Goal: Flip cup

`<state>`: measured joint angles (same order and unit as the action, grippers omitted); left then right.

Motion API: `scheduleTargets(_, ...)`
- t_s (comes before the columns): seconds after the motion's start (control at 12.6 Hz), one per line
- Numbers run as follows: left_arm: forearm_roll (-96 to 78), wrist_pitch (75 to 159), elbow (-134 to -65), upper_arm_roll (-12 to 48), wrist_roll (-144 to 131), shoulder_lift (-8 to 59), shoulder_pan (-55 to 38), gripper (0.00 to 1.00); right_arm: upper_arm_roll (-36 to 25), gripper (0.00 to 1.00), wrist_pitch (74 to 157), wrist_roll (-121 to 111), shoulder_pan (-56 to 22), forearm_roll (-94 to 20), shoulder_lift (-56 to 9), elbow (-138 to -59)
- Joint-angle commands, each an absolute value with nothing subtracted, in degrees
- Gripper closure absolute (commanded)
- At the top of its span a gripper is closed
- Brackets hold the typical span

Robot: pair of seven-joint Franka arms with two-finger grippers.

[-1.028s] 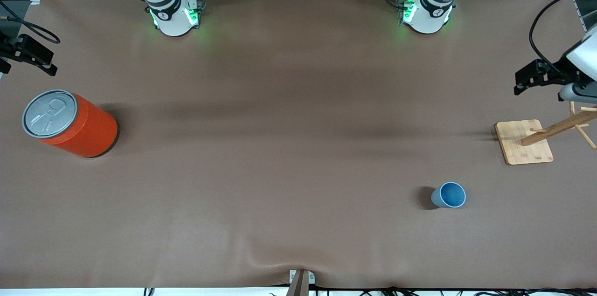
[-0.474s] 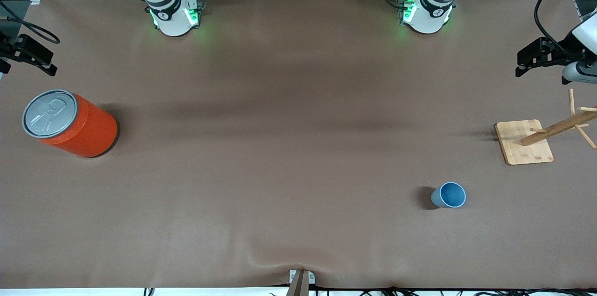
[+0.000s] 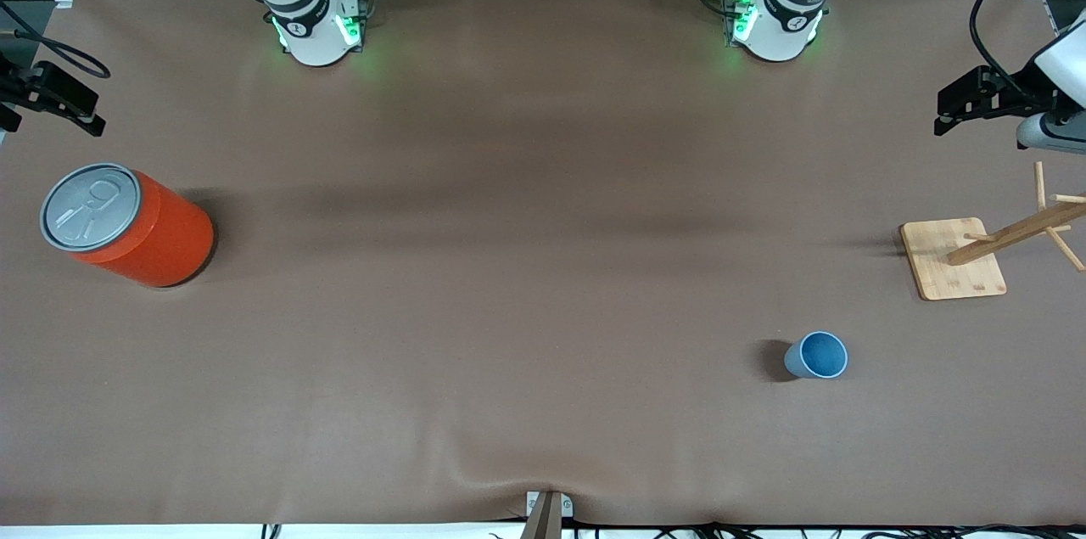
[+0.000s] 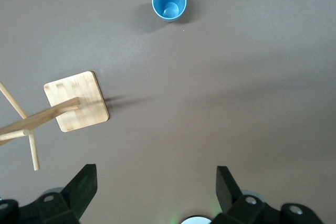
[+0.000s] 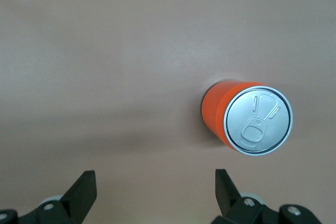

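The cup [image 3: 816, 355], small and light blue, stands upright with its mouth up near the left arm's end of the table, close to the front camera. Its darker blue inside shows in the left wrist view [image 4: 169, 2]. My left gripper [image 4: 156, 184] is open and empty, high over bare table, well apart from the cup. Its hand shows at the edge of the front view [image 3: 1048, 127]. My right gripper [image 5: 156, 184] is open and empty, high over the right arm's end of the table, with its hand at the view's edge [image 3: 51, 93].
A wooden peg rack on a square base [image 3: 950, 259] stands at the left arm's end, farther from the front camera than the cup; it also shows in the left wrist view [image 4: 76, 100]. A large orange can [image 3: 127, 225] with a grey lid stands at the right arm's end [image 5: 247, 121].
My left hand has moved away from over the wooden rack, toward the robots' side of the table. The cup, the can and the right arm have not moved.
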<state>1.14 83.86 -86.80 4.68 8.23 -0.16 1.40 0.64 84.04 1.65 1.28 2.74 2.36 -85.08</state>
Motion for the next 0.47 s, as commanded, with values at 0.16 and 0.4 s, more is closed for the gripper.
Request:
scheduleTargets(0.16, -0.3, 81.7, -84.8, 5.3, 3.4, 0.4, 1.8, 0.0, 1.6, 0.0, 83.4, 1.1, 2.5, 3.5, 2.5, -84.9)
scheduleTargets(0.4, -0.4, 80.4, -84.9, 5.2, 3.5, 1.1, 1.8, 0.0, 1.6, 0.0, 83.1, 1.1, 2.5, 3.5, 2.5, -84.9)
